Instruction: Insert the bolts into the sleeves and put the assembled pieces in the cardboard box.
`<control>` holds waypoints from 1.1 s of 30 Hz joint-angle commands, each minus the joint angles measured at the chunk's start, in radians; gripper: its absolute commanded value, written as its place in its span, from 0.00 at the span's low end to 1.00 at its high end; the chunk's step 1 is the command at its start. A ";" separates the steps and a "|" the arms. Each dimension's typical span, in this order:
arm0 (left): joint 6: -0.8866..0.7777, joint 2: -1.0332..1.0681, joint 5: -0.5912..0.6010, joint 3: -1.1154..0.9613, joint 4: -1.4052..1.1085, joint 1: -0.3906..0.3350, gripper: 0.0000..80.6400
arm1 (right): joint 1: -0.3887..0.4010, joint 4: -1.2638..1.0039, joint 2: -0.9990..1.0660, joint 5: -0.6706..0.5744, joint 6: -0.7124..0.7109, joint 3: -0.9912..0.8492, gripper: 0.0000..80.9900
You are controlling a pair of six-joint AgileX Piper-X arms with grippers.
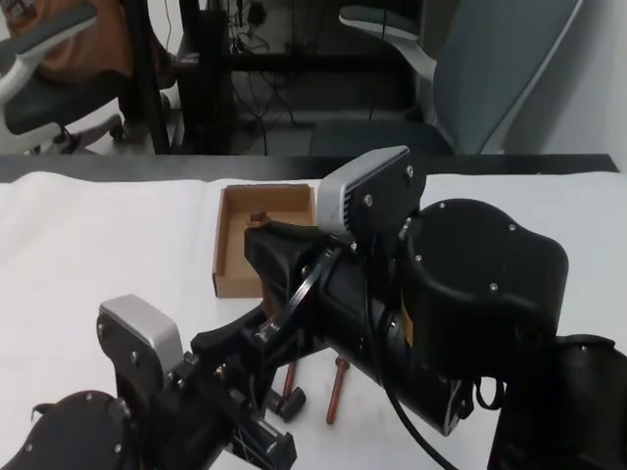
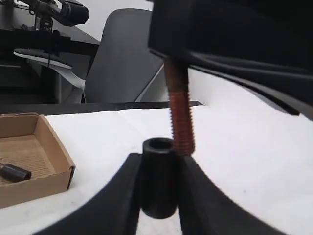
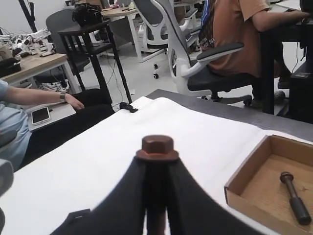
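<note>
My left gripper [image 2: 159, 164] is shut on a black sleeve [image 2: 159, 186], held upright with its open mouth up. My right gripper [image 3: 157, 169] is shut on a copper bolt [image 3: 157, 147] just below its hex head. In the left wrist view the bolt's threaded shank [image 2: 180, 117] hangs down from the right gripper, its tip beside the sleeve's rim rather than inside the hole. The cardboard box [image 1: 235, 257] lies just beyond both grippers and holds one assembled piece [image 3: 293, 198]. In the high view both arms meet over the bench's middle.
Two loose copper bolts [image 1: 336, 389] and a black sleeve [image 1: 287, 401] lie on the white cloth below the arms. Office chairs [image 1: 490, 69] and a dark stand [image 1: 196, 78] are behind the bench. Seated people show in the right wrist view, away from the bench.
</note>
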 commanded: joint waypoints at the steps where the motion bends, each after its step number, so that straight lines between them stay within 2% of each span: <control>1: -0.001 0.002 0.008 -0.012 -0.034 0.002 0.02 | -0.001 -0.020 -0.013 0.014 -0.046 0.003 0.01; 15: -0.046 0.002 0.060 -0.012 -0.066 0.002 0.02 | -0.001 -0.100 0.036 0.013 -0.065 0.007 0.01; 33: 0.030 0.002 -0.002 -0.012 -0.077 0.004 0.02 | -0.001 -0.093 0.026 0.013 -0.079 0.020 0.01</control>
